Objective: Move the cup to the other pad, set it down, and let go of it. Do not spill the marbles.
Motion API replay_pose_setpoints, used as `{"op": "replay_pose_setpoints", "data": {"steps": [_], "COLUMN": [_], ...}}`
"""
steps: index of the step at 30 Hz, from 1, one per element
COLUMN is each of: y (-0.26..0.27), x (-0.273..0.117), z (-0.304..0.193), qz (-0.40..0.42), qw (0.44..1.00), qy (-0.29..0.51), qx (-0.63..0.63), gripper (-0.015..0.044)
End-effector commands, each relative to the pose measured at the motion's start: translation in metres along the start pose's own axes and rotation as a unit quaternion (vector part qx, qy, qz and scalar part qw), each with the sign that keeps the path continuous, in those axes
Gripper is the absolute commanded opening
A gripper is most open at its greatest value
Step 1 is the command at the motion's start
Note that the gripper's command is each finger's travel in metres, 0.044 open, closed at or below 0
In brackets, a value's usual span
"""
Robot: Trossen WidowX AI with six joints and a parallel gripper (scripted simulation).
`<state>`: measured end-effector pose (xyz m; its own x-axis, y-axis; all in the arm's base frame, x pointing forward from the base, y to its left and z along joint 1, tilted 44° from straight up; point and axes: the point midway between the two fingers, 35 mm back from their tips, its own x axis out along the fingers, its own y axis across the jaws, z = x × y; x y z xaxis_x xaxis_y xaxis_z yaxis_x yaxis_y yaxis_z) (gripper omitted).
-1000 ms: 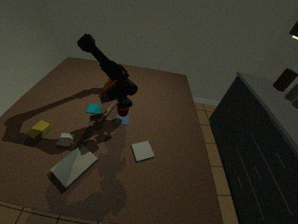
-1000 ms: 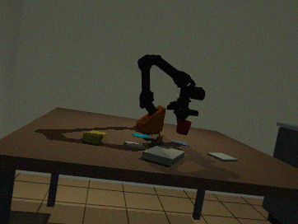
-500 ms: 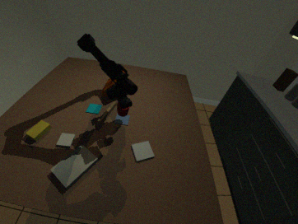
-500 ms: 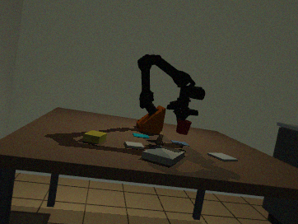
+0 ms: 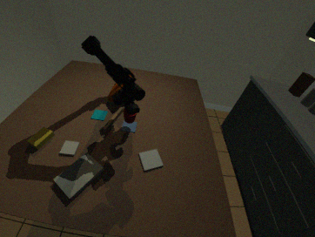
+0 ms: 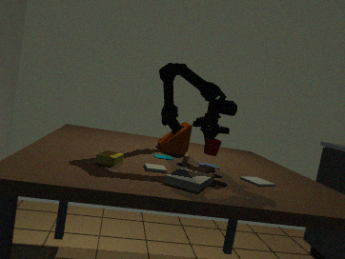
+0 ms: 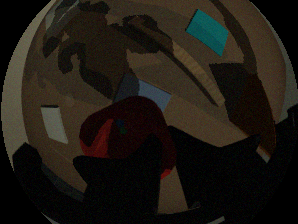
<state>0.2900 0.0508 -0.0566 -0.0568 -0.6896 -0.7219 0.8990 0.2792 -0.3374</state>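
Red cup (image 5: pixel 130 118) (image 6: pixel 212 147) (image 7: pixel 127 125): raised near the blue pad (image 5: pixel 130 126) (image 6: pixel 209 166) (image 7: pixel 154 95)
Mouth: upward
Long axis: near upright, slightly tilted
Gripper (image 5: pixel 131 111) (image 6: pixel 212 136) (image 7: pixel 164 129): clamped on the cup
Marbles (image 7: pixel 121 127): inside

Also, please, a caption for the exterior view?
Tool holds red cup above the table, slightly tilted.

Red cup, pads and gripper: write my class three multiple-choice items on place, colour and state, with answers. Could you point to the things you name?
1. Where is the red cup (image 5: pixel 130 118) (image 6: pixel 212 147) (image 7: pixel 127 120)?
A) In the air
B) On the yellow block
C) On the floor

2. What colour is the square pad nearest the orange base?
A) Purple
B) Cyan
C) Black

3. The gripper (image 6: pixel 213 135) is:
A) wide open, empty
B) shut, empty
C) shut on the cup

1 A: exterior view shows a gap beneath it.
2 B: cyan pad (image 5: pixel 99 114) (image 6: pixel 163 156) (image 7: pixel 208 32).
3 C: cup hangs at its fingers.
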Motion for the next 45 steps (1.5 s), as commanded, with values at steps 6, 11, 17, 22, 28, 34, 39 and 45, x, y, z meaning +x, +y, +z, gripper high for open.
{"op": "replay_pose_setpoints", "data": {"steps": [6,11,17,22,28,34,39,45], "y": [-0.010,-0.017,-0.026,-0.033,-0.042,-0.050,-0.057,-0.065], "x": [-0.001,0.000,0.000,0.001,0.001,0.001,0.001,0.001], "z": [0.011,0.017,0.025,0.031,0.039,0.047,0.054,0.062], "qz": [0.002,0.002,0.002,0.002,0.002,0.002,0.002,0.002], "qw": [1.000,1.000,1.000,1.000,1.000,1.000,1.000,1.000], "qy": [0.001,0.001,0.002,0.002,0.002,0.002,0.002,0.001], "qx": [0.001,0.001,0.001,0.001,0.001,0.001,0.001,0.001], "gripper": [0.0000,0.0000,0.0000,0.0000,0.0000,0.0000,0.0000,0.0000]}}
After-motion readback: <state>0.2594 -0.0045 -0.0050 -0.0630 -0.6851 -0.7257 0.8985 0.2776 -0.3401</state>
